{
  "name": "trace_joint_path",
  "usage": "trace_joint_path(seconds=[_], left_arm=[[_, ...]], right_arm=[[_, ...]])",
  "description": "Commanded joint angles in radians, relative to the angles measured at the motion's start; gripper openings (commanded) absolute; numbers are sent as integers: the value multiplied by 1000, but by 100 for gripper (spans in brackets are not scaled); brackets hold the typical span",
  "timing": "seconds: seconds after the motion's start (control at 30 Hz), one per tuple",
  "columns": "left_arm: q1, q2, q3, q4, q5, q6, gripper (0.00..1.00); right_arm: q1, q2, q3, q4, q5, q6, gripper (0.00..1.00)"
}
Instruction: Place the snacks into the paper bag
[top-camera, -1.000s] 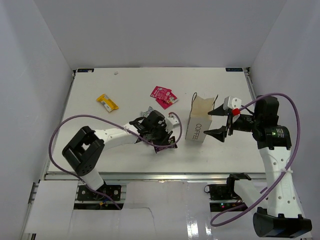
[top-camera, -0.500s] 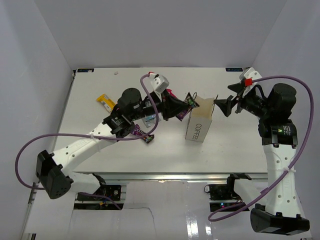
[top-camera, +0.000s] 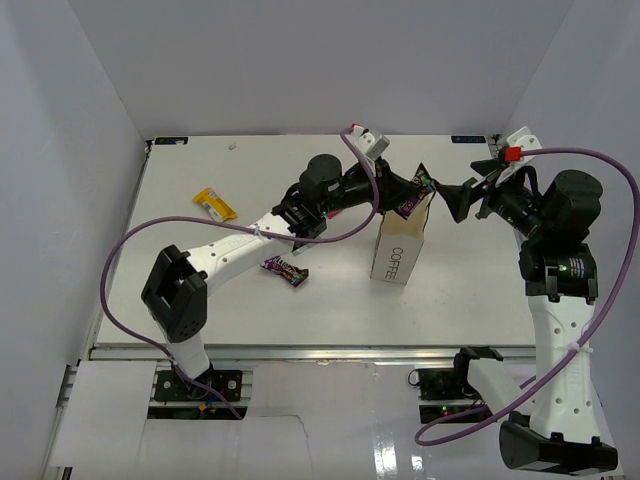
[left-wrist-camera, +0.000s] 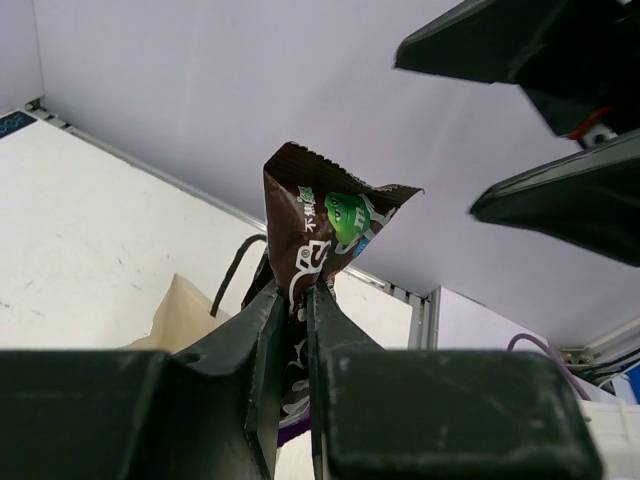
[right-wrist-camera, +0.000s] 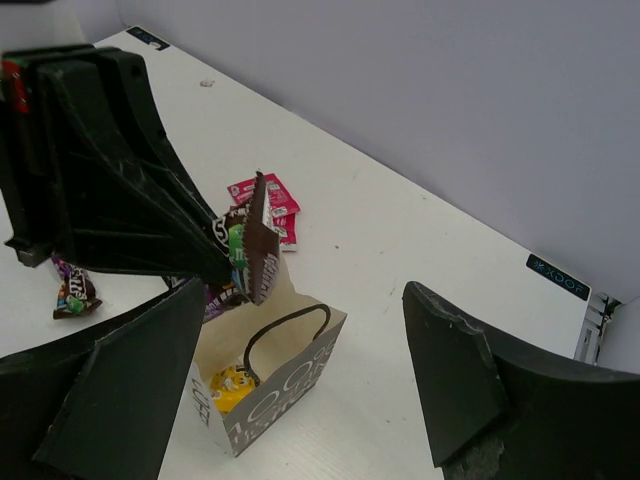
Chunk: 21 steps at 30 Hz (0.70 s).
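Observation:
My left gripper (top-camera: 412, 190) is shut on a dark brown snack packet (left-wrist-camera: 322, 215) and holds it over the open top of the white paper bag (top-camera: 398, 250). A purple wrapper edge (right-wrist-camera: 215, 298) shows in the jaws under the brown packet (right-wrist-camera: 255, 245). The bag (right-wrist-camera: 300, 385) stands upright with a yellow packet (right-wrist-camera: 228, 385) inside. My right gripper (top-camera: 468, 197) is open and empty, just right of the bag's top. On the table lie a yellow packet (top-camera: 215, 205), a purple packet (top-camera: 285, 270) and red-pink packets (right-wrist-camera: 268, 203).
The left arm (top-camera: 250, 240) stretches across the table from the near left to the bag. White walls close in the table on three sides. The right gripper's fingers (left-wrist-camera: 565, 200) hang close to the held packet.
My left gripper picked the brown packet off the table and carried it up and right to above the bag. My right gripper rose from beside the bag to its top right.

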Motion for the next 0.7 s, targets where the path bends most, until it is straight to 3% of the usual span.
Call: trace_joint_path(seconds=[0.0, 0.47, 0.67], left_arm=[[-8, -6, 52, 60, -40, 3, 20], [-11, 60, 23, 58, -31, 2, 29], [-11, 60, 18, 60, -43, -3, 41]], right_arm=[[-6, -13, 29, 52, 25, 30, 86], [-6, -19, 20, 58, 7, 42, 86], [-6, -25, 11, 57, 5, 41, 86]])
